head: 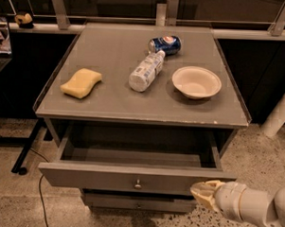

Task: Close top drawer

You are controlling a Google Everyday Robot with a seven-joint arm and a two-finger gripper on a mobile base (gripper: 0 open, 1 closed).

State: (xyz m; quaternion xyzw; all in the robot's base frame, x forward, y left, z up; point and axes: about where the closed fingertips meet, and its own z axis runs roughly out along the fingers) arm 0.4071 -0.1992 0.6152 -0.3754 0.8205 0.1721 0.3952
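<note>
The top drawer [106, 177] is a wide grey drawer under the grey tabletop [114, 102]. It stands part open, its inside empty, with a small round metal knob [138, 184] at the centre of its front panel. My gripper [203, 194], cream-tipped on a white arm, is at the lower right, against the right end of the drawer front. A narrower grey drawer front [138, 203] shows below it, shut.
On the tabletop lie a yellow sponge [81, 83], a clear plastic bottle [145, 71] on its side, a blue can [165, 45] and a white bowl [196, 82]. A black cable and stand leg [27, 148] are on the speckled floor at left. A white post [279, 116] is at right.
</note>
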